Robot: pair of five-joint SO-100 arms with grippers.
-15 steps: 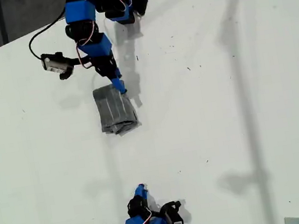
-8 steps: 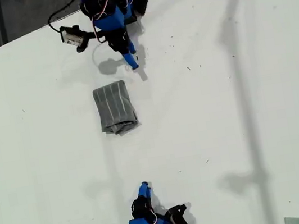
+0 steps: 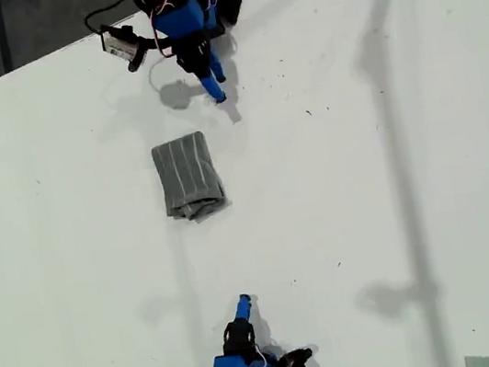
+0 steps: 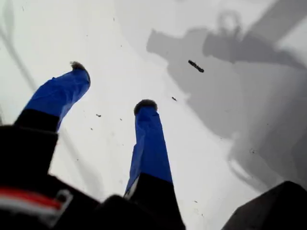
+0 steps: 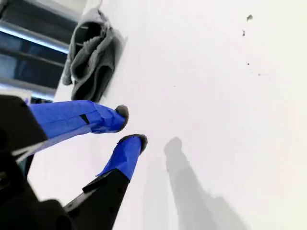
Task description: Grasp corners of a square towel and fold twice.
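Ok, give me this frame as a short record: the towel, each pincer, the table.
towel: folded into a compact layered bundle, lying free on the table
my first pincer: open, empty, over bare table
my second pincer: fingertips slightly apart, empty, towel ahead of it, not touching
table: white, a few dark specks
folding: looks finished, nothing gripped

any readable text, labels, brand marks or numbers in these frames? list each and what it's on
None can be read in any view.
The towel carries only thin pale stripes, no tag or print visible.
The table shows only dark specks and scuffs, not characters.
The arm at the top of the exterior view has a small box on a cable; any marking on it is too small to read.
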